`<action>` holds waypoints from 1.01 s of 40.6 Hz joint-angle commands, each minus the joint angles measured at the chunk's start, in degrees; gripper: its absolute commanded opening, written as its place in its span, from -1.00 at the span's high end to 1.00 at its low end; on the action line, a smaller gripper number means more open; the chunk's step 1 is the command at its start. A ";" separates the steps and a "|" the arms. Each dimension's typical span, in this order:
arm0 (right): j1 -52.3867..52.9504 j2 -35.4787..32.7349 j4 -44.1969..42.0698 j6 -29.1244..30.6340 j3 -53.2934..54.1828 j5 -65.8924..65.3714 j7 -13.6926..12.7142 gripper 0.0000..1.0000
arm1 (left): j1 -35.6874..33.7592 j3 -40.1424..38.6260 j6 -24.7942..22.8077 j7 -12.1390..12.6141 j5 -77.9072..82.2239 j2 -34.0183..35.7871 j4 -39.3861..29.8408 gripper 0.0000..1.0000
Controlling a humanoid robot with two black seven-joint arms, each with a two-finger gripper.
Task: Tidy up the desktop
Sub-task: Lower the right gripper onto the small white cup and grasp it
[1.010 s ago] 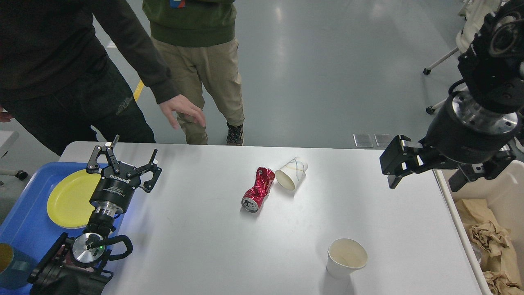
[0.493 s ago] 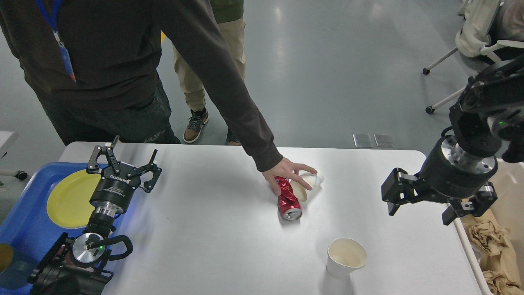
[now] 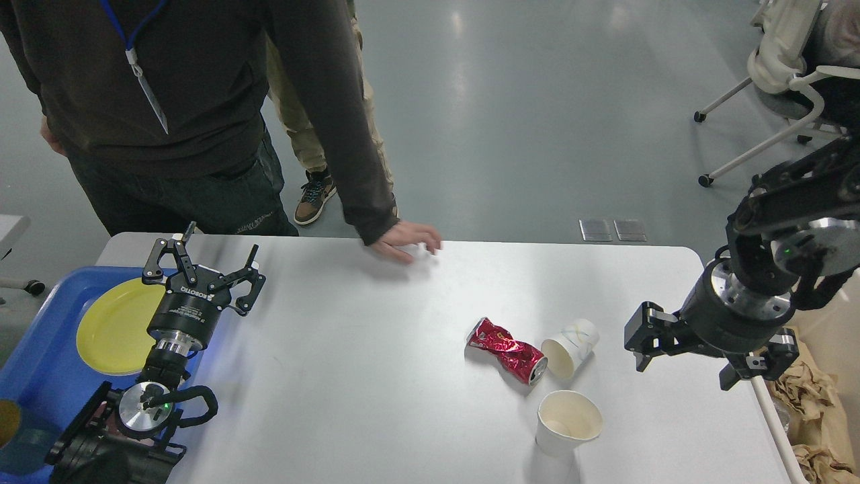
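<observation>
The desktop (image 3: 349,376) fills the view, with a crushed red can (image 3: 507,351), a tipped paper cup (image 3: 571,338) and an upright cup (image 3: 568,422) left to clear. The left gripper (image 3: 201,269) hangs released and empty; the right gripper (image 3: 699,353) seems spread, though dim.

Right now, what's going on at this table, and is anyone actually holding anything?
Nobody holds anything. A person in a dark sweater moves a hand over the far edge of the desktop. A crushed red can and a tipped paper cup lie side by side, with an upright paper cup nearer the robot. The left gripper hangs open and empty beside the blue tray with its yellow plate. The right gripper hovers open to the right of the cups.
</observation>
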 commanded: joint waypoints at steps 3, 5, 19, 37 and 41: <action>-5.09 -0.28 -0.09 -4.34 2.80 0.00 0.00 -0.92 | 0.07 0.00 0.00 0.00 0.00 0.00 0.00 -0.92; -6.06 -0.37 -0.09 -4.69 4.03 0.17 -0.09 -0.90 | -0.02 0.00 0.00 0.00 0.00 0.00 0.00 -0.92; -15.72 0.16 -1.50 -15.31 14.32 1.93 -0.27 -0.72 | -0.02 0.00 0.00 0.00 0.00 0.00 0.00 -0.92; -30.75 6.75 -10.45 -22.62 15.19 1.84 -0.27 -0.69 | -0.02 0.00 0.00 0.00 0.00 0.00 0.00 -0.92; -32.78 7.72 -12.39 -22.71 15.37 1.93 -0.27 -0.62 | -0.02 0.00 0.00 0.00 0.00 0.00 0.00 -0.92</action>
